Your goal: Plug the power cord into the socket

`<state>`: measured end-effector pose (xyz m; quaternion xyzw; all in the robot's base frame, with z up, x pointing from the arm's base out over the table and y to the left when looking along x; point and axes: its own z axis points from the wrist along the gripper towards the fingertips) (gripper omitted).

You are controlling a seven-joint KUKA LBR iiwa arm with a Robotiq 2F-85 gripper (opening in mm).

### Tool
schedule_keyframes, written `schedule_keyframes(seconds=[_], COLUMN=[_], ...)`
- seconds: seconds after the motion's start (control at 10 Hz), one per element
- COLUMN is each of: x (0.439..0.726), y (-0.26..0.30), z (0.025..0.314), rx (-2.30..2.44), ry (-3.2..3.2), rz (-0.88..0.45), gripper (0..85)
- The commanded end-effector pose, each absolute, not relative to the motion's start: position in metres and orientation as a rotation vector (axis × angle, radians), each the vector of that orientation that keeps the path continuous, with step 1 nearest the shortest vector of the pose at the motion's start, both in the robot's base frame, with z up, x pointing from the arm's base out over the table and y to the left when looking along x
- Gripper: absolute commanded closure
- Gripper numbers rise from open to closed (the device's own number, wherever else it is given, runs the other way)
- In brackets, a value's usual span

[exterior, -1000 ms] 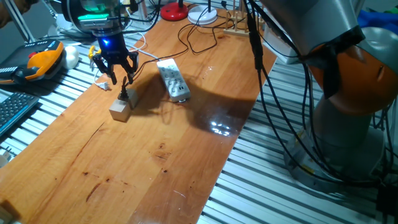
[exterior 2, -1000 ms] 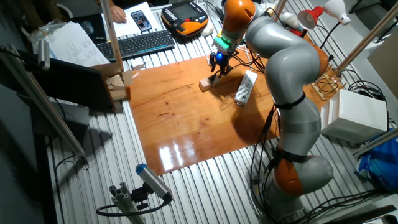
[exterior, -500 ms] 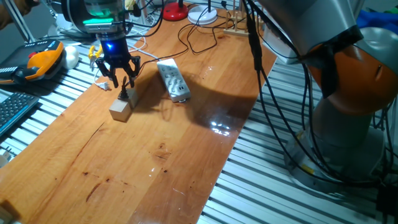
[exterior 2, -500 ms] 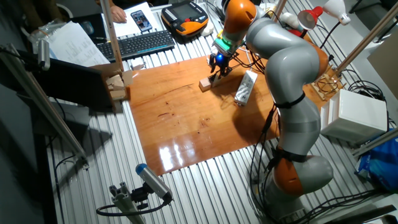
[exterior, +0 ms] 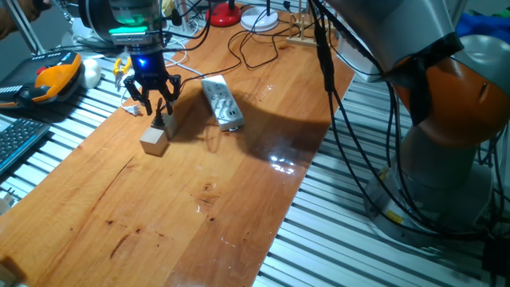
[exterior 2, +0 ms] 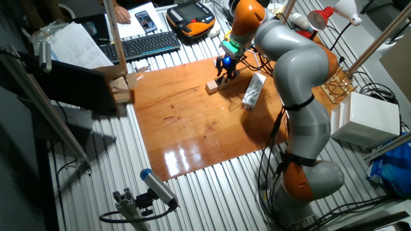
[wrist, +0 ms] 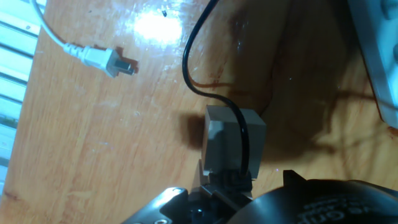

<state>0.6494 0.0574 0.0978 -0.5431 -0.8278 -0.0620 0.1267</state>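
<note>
The power cord's small black plug (wrist: 229, 182) lies at the near end of a tan wooden cube (wrist: 233, 140), and its thin black cord (wrist: 189, 56) runs over the cube's top. My gripper (exterior: 153, 102) hangs just above the plug (exterior: 162, 121). Its fingers are spread to either side and look open; it also shows in the other fixed view (exterior 2: 225, 72). The socket, a long white power strip (exterior: 221, 102), lies to the right of the gripper, apart from it. It also shows in the other fixed view (exterior 2: 253, 90) and at the hand view's right edge (wrist: 385, 62).
A second tan cube (exterior: 154, 141) sits just in front of the plug. A white cable with a small grey connector (wrist: 102, 59) lies to the left. An orange teach pendant (exterior: 56, 80), a keyboard (exterior 2: 148, 45), a red lamp base (exterior: 223, 13) and loose black cables (exterior: 255, 48) surround the board.
My gripper has drifted slightly down over the plug. The cubes, plug and power strip have not moved.
</note>
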Motion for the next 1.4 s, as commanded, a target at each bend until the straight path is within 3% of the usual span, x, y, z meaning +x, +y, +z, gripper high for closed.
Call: schedule_keyframes(seconds=[0.0,1.3], x=[0.649,0.644], y=[0.058,0.061], z=[0.097,0.082], rx=[-1.577,-1.549], ry=[-2.403,-2.361], rz=[-0.186,-0.222], gripper=[34.0,34.0])
